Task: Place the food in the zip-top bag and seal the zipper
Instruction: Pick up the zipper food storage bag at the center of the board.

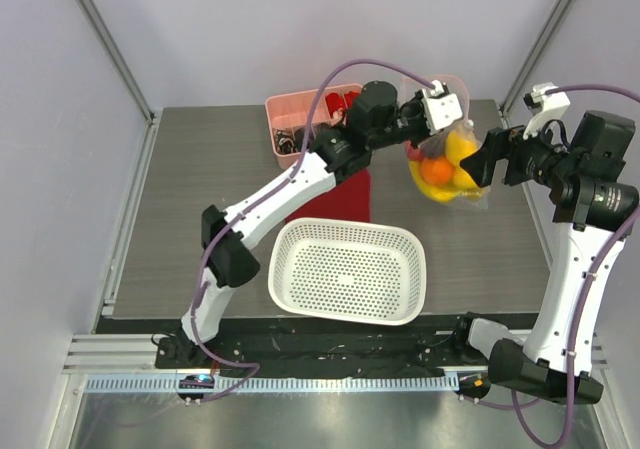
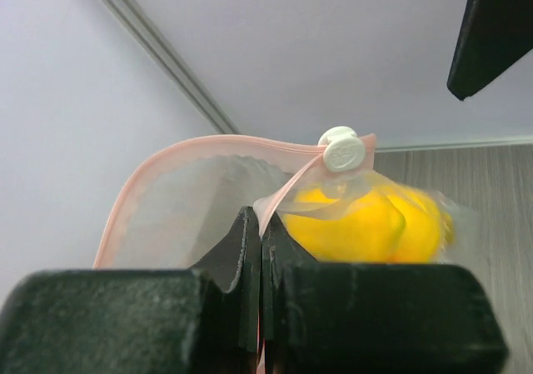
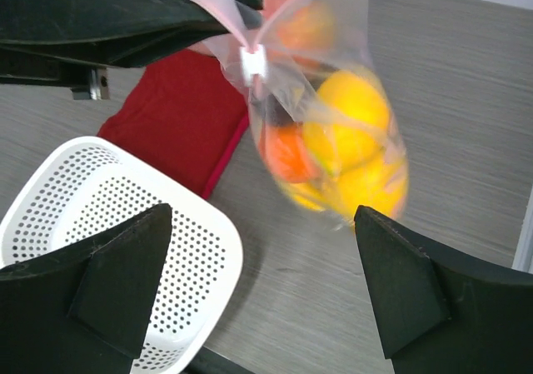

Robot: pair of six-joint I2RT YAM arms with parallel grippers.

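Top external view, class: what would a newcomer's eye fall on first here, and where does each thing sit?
The clear zip-top bag, bulging with yellow and orange food, hangs above the right rear of the table, its pink-edged mouth pinched by the left gripper. The right gripper faces it, fingers spread wide. A white perforated basket sits at the front centre, a red cloth just behind it.

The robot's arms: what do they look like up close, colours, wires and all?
Both the left arm and right arm have white tube-like links between bulky black joints. A mauve cable loops along each. The left gripper and right gripper have plain black wedge-shaped fingers.
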